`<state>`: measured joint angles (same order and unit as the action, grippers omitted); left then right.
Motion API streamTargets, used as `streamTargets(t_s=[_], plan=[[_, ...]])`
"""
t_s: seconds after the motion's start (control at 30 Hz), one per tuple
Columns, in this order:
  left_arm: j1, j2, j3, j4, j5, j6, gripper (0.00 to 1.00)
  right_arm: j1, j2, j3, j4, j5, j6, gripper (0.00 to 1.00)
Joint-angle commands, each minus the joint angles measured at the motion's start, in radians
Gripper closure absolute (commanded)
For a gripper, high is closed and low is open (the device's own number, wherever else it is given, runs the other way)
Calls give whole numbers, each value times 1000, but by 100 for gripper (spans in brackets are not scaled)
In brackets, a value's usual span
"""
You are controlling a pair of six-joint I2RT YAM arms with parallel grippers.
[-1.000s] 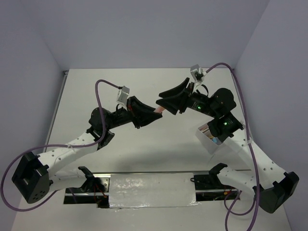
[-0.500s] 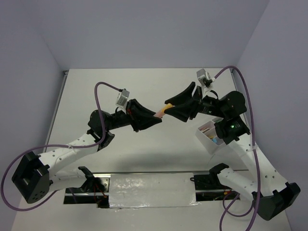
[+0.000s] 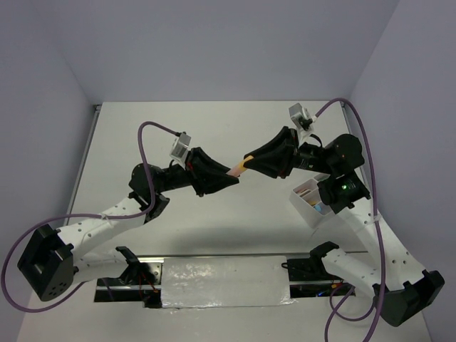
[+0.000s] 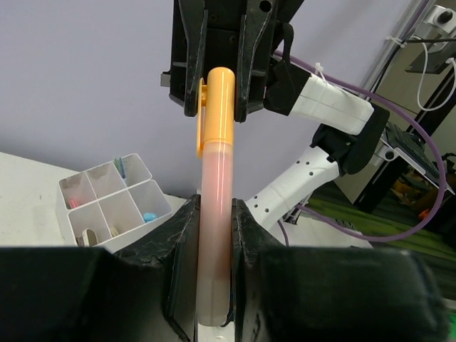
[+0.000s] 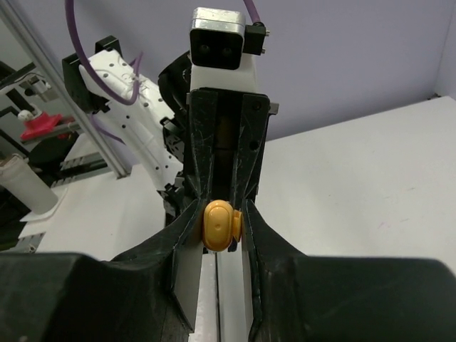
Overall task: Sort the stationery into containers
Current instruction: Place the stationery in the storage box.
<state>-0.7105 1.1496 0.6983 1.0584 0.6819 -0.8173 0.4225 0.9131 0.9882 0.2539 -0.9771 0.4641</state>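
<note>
Left gripper (image 3: 225,175) was found clamped on the pale peach barrel of a marker (image 3: 239,168), with the barrel seated between both fingers (image 4: 184,228) in the left wrist view. The marker's orange cap (image 4: 216,107) was seen gripped at the opposite end by the right gripper (image 3: 254,161), whose fingers were closed against both sides of the cap (image 5: 219,224) in the right wrist view. The marker was thus held by both arms at once, lifted off the table (image 3: 178,121) and tilted, cap end higher in the top view.

The white divided tray (image 3: 298,201) was noted on the table beneath the right arm. Relative to the tray, the marker was held up and to the left, well apart from it. The right gripper was placed nearer the tray than the other gripper.

In the left wrist view the tray (image 4: 132,187) was shown with several compartments. A small blue item (image 4: 148,216) was recorded in one compartment, and a pink item (image 4: 73,204) in another. Other contents could not be identified.
</note>
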Motion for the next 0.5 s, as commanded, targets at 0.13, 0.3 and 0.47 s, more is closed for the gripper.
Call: streamTargets(t_s=[0.13,0.3,0.47], plan=[[-1,-8,121,-415,-181,124,1,-37,-37,66,-198,125,-119,100],[0,36,358,-990,-669,136,1,-44,-89,155,-646,464,-275,100],[17,75,542,-1474,-978,21,1,-45,-167,159,-963,984,-152,100]])
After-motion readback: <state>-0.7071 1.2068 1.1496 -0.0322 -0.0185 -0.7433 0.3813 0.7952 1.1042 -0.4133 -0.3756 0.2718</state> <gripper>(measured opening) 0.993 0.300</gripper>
